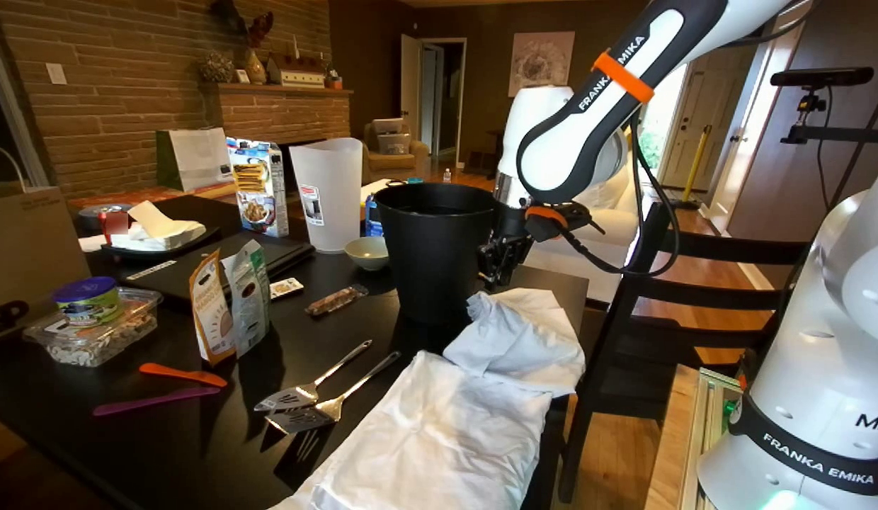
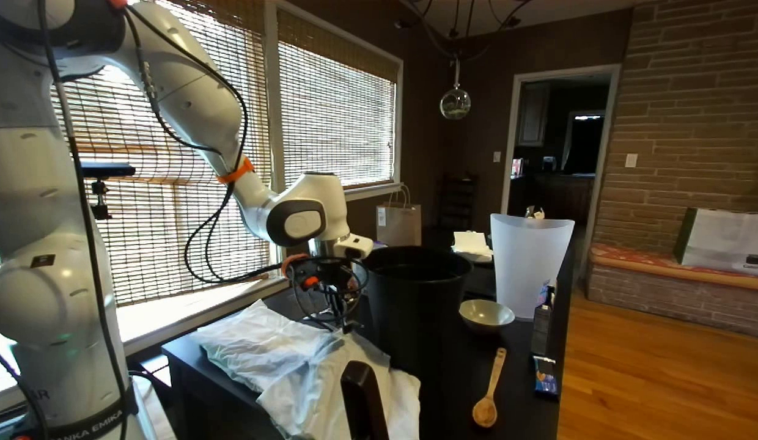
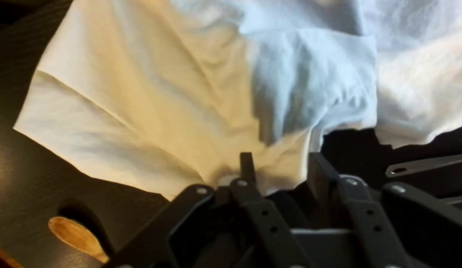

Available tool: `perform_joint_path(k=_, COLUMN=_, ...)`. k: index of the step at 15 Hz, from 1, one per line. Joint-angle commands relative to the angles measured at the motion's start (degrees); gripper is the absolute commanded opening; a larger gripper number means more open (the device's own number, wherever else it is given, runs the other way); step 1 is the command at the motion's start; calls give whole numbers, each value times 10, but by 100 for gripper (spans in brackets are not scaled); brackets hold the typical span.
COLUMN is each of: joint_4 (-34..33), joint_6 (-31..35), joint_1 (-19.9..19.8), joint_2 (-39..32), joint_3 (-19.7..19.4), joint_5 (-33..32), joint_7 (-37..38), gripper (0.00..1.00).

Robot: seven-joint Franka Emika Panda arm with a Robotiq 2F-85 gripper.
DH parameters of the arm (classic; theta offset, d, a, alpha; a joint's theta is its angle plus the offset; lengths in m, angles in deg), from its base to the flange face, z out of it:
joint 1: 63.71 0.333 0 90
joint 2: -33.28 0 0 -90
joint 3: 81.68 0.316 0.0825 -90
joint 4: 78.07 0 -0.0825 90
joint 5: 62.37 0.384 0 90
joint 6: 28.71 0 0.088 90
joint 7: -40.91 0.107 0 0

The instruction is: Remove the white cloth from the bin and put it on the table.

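Note:
The white cloth [image 1: 527,340] lies crumpled on the dark table [image 1: 198,460], beside the foot of the black bin [image 1: 439,262] and touching the longer white sheet [image 1: 439,439]. It also shows in an exterior view [image 2: 354,366] and at the left of the wrist view [image 3: 141,100]. The bin [image 2: 409,311] stands upright; its inside looks dark and its bottom is hidden. My gripper [image 1: 497,271] is beside the bin, low above the cloth, and shows in an exterior view [image 2: 342,315]. In the wrist view its fingers [image 3: 281,163] are apart, with nothing held between them.
Two metal spatulas [image 1: 311,397], a bowl [image 1: 368,253], a translucent jug [image 1: 329,195] and food bags [image 1: 230,304] stand or lie around the bin. A wooden spoon [image 2: 492,391] lies on the bin's far side. Chairs [image 1: 658,326] stand along the table edge.

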Motion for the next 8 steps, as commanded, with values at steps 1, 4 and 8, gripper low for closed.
perform_joint_path(k=1, joint_4=-6, joint_6=1, joint_1=-8, joint_2=17, joint_3=-1, joint_5=11, joint_7=-24, gripper=73)
perform_joint_path(k=4, joint_4=-11, joint_6=-26, joint_1=-27, joint_2=25, joint_3=-2, joint_5=-15, joint_7=-7, gripper=95)
perform_joint_path(k=8, joint_4=-3, joint_6=-15, joint_1=-71, joint_2=-3, joint_3=-7, joint_5=-80, joint_7=25, gripper=96)
